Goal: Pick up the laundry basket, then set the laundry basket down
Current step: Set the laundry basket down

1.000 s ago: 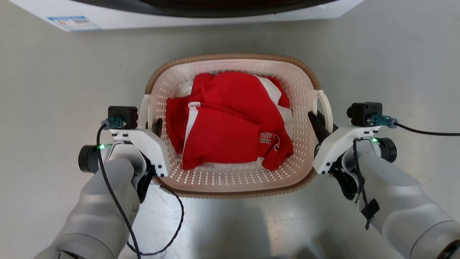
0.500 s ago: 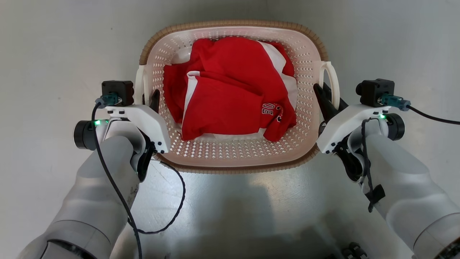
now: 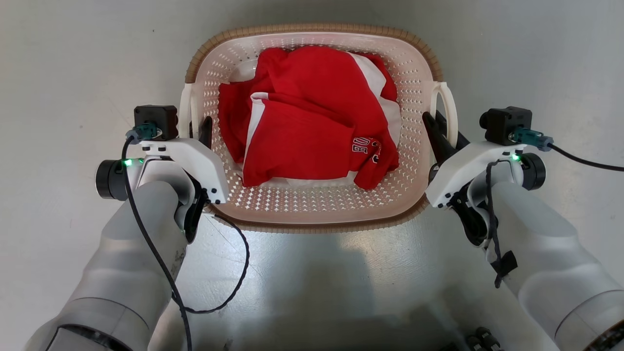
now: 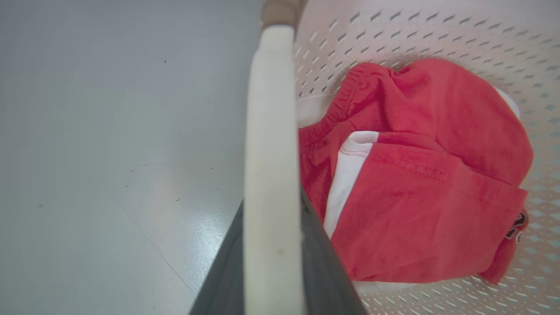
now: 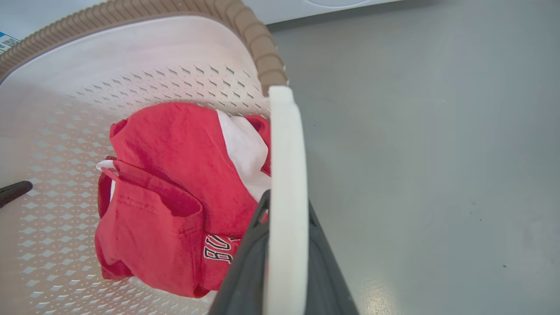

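I am clamping my left gripper (image 3: 197,130) nearly shut on the left handle (image 4: 271,153) of the basket (image 3: 312,29), and my right gripper (image 3: 444,134) likewise on the right handle (image 5: 286,197), one finger on each side. The basket, holding red clothes (image 3: 312,126), is hanging between my arms, at or just above the floor (image 3: 63,73). I am judging the setting down nearly done, with the letting go left.

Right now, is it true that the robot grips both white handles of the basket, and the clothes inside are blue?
Not quite. The clothes are red and white, not blue, as the head view shows. The rest is right: the left fingers and right fingers grip the white handles of the laundry basket.
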